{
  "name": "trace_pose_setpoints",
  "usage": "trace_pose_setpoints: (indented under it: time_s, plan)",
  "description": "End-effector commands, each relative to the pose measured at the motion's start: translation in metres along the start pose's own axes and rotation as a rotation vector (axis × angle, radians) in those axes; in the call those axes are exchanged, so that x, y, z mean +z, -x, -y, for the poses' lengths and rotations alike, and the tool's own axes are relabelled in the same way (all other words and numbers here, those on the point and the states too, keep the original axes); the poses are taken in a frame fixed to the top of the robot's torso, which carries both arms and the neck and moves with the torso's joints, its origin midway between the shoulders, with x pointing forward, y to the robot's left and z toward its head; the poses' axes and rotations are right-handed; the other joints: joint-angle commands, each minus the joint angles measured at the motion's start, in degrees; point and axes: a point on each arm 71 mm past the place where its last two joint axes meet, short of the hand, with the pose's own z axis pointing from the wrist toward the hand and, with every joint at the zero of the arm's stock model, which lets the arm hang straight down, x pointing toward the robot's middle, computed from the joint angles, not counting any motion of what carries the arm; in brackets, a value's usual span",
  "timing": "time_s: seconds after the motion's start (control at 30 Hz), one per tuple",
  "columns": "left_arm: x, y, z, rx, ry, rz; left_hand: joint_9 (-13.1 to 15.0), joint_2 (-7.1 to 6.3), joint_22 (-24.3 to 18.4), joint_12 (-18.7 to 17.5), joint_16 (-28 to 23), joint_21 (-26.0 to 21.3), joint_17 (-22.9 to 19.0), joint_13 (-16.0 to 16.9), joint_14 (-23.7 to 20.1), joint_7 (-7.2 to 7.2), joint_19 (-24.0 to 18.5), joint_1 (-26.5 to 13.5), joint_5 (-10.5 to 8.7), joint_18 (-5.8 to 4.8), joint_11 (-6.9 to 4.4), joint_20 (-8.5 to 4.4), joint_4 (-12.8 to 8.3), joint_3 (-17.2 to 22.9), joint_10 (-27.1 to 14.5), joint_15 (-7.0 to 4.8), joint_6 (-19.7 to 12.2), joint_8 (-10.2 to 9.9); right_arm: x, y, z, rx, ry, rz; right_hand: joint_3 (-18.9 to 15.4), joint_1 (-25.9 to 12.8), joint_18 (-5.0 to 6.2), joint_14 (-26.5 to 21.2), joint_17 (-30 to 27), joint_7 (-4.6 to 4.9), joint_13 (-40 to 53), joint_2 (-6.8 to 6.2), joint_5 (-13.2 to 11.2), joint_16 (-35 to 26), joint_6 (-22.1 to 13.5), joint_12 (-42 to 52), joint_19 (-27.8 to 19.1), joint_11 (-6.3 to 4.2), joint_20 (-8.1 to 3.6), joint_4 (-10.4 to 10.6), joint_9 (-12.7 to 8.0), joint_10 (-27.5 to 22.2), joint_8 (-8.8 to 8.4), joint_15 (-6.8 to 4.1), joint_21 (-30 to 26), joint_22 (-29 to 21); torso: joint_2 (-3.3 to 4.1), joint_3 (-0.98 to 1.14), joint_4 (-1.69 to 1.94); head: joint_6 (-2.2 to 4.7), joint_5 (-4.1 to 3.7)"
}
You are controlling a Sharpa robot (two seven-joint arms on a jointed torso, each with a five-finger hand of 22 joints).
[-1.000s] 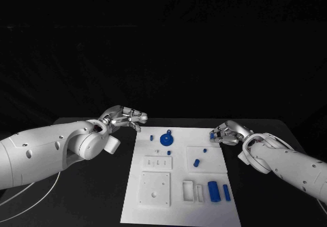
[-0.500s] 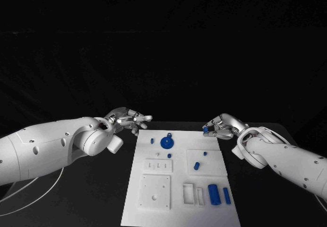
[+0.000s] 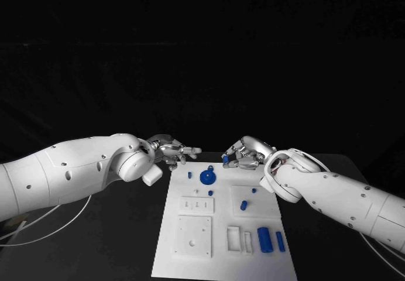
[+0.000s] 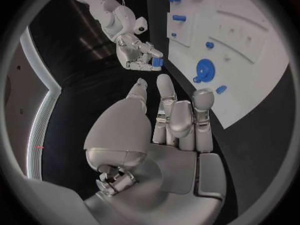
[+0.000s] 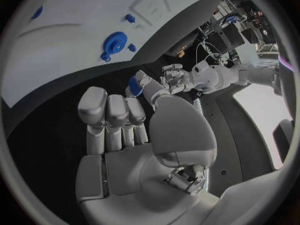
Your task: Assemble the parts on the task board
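The white task board (image 3: 221, 257) lies in the middle of the black table. Above its far edge my right hand (image 3: 244, 154) pinches a small blue part (image 3: 226, 158) between thumb and finger; the right wrist view shows the same part (image 5: 134, 85) at the fingertips of that hand (image 5: 125, 130). My left hand (image 3: 174, 153) hovers at the board's far left corner, fingers apart and holding nothing. A blue round part (image 3: 208, 174) sits on the board below both hands. In the left wrist view my left hand (image 4: 173, 121) faces the right hand (image 4: 139, 51) and its blue part (image 4: 157, 62).
More blue parts lie on the board: a small peg (image 3: 190, 174) beside the round part, three short pieces (image 3: 243, 205) near the middle, and two cylinders (image 3: 264, 239) at the near right. White raised blocks (image 3: 192, 234) stand on the left half.
My right hand has carried the blue part leftward, from the board's far right corner to above its far edge. My left hand has moved a little to the right, toward it.
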Motion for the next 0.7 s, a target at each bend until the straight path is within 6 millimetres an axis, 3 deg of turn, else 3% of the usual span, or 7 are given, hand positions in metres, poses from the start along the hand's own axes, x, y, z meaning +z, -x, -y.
trace_pose_setpoints:
  time_s: [0.03,0.13,0.23,0.3,0.43,0.53,0.7]
  plan:
    - [0.004,-0.006,-0.001,0.058,0.1,-0.012,2.7,-0.07,0.4,0.4,0.3,-0.6,0.6,0.5,0.5,-0.52,0.4,-0.4,4.77,-0.02,-0.25,-0.08,0.1,0.0,0.1,-0.12,0.4,0.3,0.004,-0.01,-0.007,-0.067,-0.059,-0.043,0.4,-0.7,0.1,0.3,0.0,0.16,0.0,-0.25,-0.2,-0.1,0.0,-0.1,1.4,-0.09,0.22,0.3,2.0,0.1,0.35,0.0,-0.3,6.3,-0.43,-0.09,0.18,-0.21,0.07]
    - [0.007,-0.011,0.0,0.077,0.13,-0.01,7.8,0.34,0.9,0.4,0.2,-1.2,0.8,0.9,0.4,-0.84,0.3,-0.9,8.7,-0.17,-0.4,-0.22,-0.3,-0.8,-0.1,-0.23,0.1,0.3,0.007,-0.017,-0.015,-0.074,-0.061,-0.053,0.9,-0.7,0.15,0.4,0.0,0.15,-0.1,-0.54,0.0,-0.1,0.0,-0.2,1.5,-0.1,0.24,0.4,2.0,0.0,0.35,-0.01,-0.4,6.3,-0.56,-0.15,0.2,-0.22,0.21]
    - [0.009,-0.015,0.002,0.088,0.147,-0.002,13.3,0.09,1.9,0.3,-0.1,-2.1,1.0,1.3,0.5,-0.91,0.6,-1.2,9.67,-0.24,-0.46,-0.24,-0.1,-1.0,-0.1,-0.25,-0.7,0.0,0.009,-0.023,-0.021,-0.08,-0.061,-0.063,0.9,-0.9,0.15,0.4,0.1,0.24,0.0,-0.53,0.2,-0.1,-0.3,0.0,1.6,-0.06,0.24,0.6,2.0,0.2,0.33,0.02,-0.3,6.4,-0.42,-0.18,0.18,-0.07,0.26]
    - [0.011,-0.018,0.004,0.094,0.158,0.0,14.3,-0.61,2.4,0.2,-0.3,-2.5,1.0,1.4,0.5,-0.91,0.7,-1.4,9.08,-0.23,-0.43,-0.21,0.7,-0.7,-0.2,-0.2,-1.0,-0.1,0.011,-0.027,-0.025,-0.083,-0.061,-0.07,0.9,-0.9,0.17,0.4,0.1,0.26,0.1,-0.55,0.2,-0.1,-0.4,0.1,1.6,-0.06,0.25,0.7,2.0,0.2,0.34,0.03,-0.3,6.4,-0.38,-0.16,0.12,-0.05,0.25]
    - [0.013,-0.023,0.008,0.112,0.173,-0.004,14.9,-2.47,2.9,0.1,-0.7,-3.3,0.7,1.5,0.5,-0.62,0.7,-2.0,4.33,-0.18,-0.23,-0.1,3.0,0.3,-0.3,-0.09,-1.6,-0.1,0.014,-0.034,-0.033,-0.086,-0.058,-0.079,0.9,-0.9,0.19,0.4,0.1,0.25,0.1,-0.57,0.4,-0.1,-0.4,0.0,1.6,-0.08,0.26,0.7,2.0,0.1,0.34,0.04,-0.4,6.3,-0.26,-0.14,0.07,-0.03,0.07]
    - [0.015,-0.028,0.01,0.133,0.182,-0.008,15.1,-3.45,3.8,0.1,-0.7,-3.9,0.8,1.6,0.5,-0.62,0.9,-1.7,2.58,-0.18,-0.21,-0.07,4.6,1.0,-0.3,-0.07,-1.6,-0.1,0.016,-0.037,-0.037,-0.087,-0.055,-0.083,0.8,-1.0,0.23,0.4,0.1,0.23,0.1,-0.59,0.6,-0.1,-0.4,0.1,1.6,-0.09,0.26,0.8,2.0,0.1,0.36,0.04,-0.4,6.3,-0.27,-0.17,0.09,-0.06,0.06]
    - [0.016,-0.033,0.012,0.165,0.199,-0.014,15.2,-3.56,6.2,0.0,-1.0,-5.7,0.9,1.6,0.4,-0.59,1.4,-1.4,2.45,-0.26,-0.16,-0.03,5.2,1.0,-0.3,-0.02,-1.7,-0.1,0.018,-0.04,-0.043,-0.087,-0.047,-0.087,0.1,-1.3,0.26,0.4,0.1,0.14,0.1,-0.83,2.3,-0.1,-0.4,0.1,1.7,-0.14,0.26,1.3,2.1,0.1,0.35,0.01,-0.3,6.4,-0.23,-0.14,0.24,-0.24,0.01]
